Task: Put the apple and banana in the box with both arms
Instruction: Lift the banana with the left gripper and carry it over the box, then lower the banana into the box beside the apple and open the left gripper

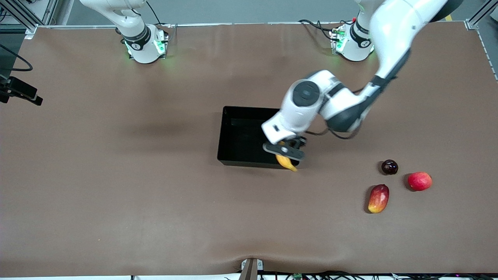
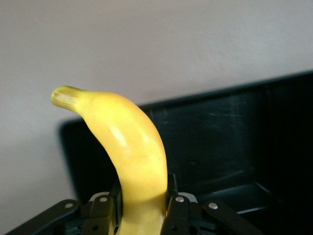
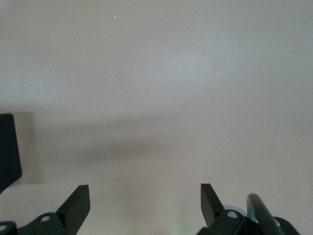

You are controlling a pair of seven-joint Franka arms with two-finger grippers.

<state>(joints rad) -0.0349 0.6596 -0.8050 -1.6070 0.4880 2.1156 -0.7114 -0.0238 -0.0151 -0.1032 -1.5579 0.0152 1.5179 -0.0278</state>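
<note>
We see the left gripper [image 1: 286, 151] clamped on the banana [image 1: 286, 163], held in the air over the corner of the box [image 1: 229, 134] that lies nearest the front camera and toward the left arm's end of the table; in the left wrist view the fingers [image 2: 176, 208] press both sides of the banana [image 2: 132, 152], whose stem end points away from the gripper [image 2: 142, 215], with the black box [image 2: 234, 142] beneath. We find the apple [image 1: 419, 181] resting on the table [image 1: 116, 175] toward the left arm's end, well apart from the box; a dark round fruit [image 1: 389, 167] and an oblong red-and-yellow fruit [image 1: 378, 198] lie near it. The right arm waits; the right gripper [image 3: 145, 205] hangs over bare table with its fingers [image 3: 76, 205] spread apart and nothing between them.
</note>
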